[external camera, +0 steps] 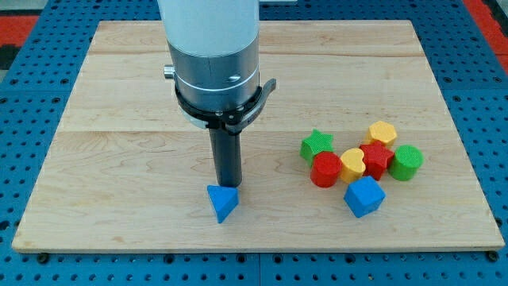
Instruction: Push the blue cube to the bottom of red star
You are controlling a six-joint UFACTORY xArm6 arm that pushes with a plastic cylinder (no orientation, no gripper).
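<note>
No jaws are fitted; the blue cube [364,196], judged light, stiff and easily slid, is best pushed flat-on by my tip [228,186], now touching the blue wedge [221,202], toward the red star [376,160].

The board [119,159] is pale, blond wood with faint lengthwise grain bands, resting on a bright blue pegboard surface [24,71] dotted with dark holes; a patch of red shows at 11 o'clock. The arm's housing [210,32] is white above a silver-grey collar, and the rod is dark, nearly black, down to my tip [228,187].

The blocks are plain and unpatterned: a blue triangular block [222,203], a blue cube [364,196], a red star [376,160], a red cylinder [325,170], a yellow heart [352,164], a yellow hexagonal block [382,133], a green star [317,145], a green cylinder [406,162].
</note>
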